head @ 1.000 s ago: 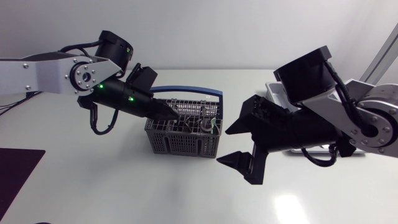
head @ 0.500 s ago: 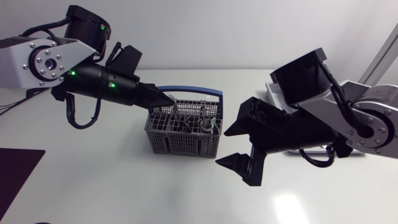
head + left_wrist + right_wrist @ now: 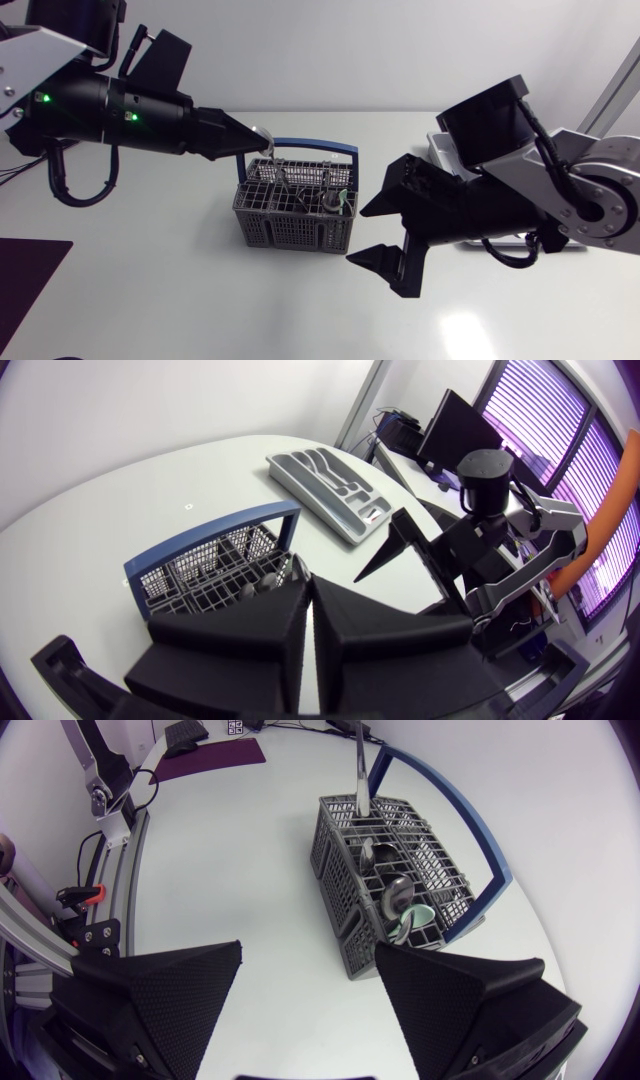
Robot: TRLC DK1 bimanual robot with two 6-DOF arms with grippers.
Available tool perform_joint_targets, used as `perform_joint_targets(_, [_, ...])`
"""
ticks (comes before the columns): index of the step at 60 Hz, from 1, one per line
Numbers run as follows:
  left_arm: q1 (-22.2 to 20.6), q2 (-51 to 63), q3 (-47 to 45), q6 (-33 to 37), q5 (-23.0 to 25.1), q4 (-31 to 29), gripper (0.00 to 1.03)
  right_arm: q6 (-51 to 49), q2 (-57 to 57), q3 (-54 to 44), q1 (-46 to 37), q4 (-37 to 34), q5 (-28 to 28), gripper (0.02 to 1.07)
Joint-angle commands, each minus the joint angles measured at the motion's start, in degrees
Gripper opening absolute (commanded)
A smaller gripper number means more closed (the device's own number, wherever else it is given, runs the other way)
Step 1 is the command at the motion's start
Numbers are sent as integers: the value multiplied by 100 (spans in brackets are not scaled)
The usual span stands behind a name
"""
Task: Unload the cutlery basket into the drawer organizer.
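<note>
Cutlery basket (image 3: pixel 293 212) beside left end effector (image 3: pixel 262 145), seemingly pinching utensil (image 3: pixel 358 770).

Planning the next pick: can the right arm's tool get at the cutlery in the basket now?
Probably yes. The right tool hangs open beside the basket, whose top is uncovered; the blue handle runs along its far side, and the left tool grips a utensil above its far corner.

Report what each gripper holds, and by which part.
Left gripper: shut on a slim silver piece of cutlery, pinched at its upper end, the rest hanging toward the grey mesh basket. Right gripper: open, holding nothing.
</note>
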Motion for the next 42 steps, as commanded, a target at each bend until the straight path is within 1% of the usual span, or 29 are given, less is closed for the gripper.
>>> perform_joint_targets(1, [-142, -150, -72, 163, 74, -85, 4, 44, -104, 138, -42, 60, -19, 98])
perform_joint_targets(9, [-406, -194, -142, 295, 83, -190, 4, -8, -165, 103, -78, 60, -36, 100])
perform_joint_targets(17, [-784, -273, -318, 435, 83, -190, 4, -114, -297, 15, -174, 60, -221, 102])
perform_joint_targets(27, [-1162, -273, -459, 550, 118, -155, 4, -237, -341, -64, -245, -1, -502, 102])
perform_joint_targets(33, [-1311, -230, -494, 655, 232, -155, 4, -298, -350, -134, -315, -19, -766, 102])
perform_joint_targets(42, [-1373, -159, -520, 778, 408, -155, 4, -430, -332, -248, -315, -19, -1073, 102])
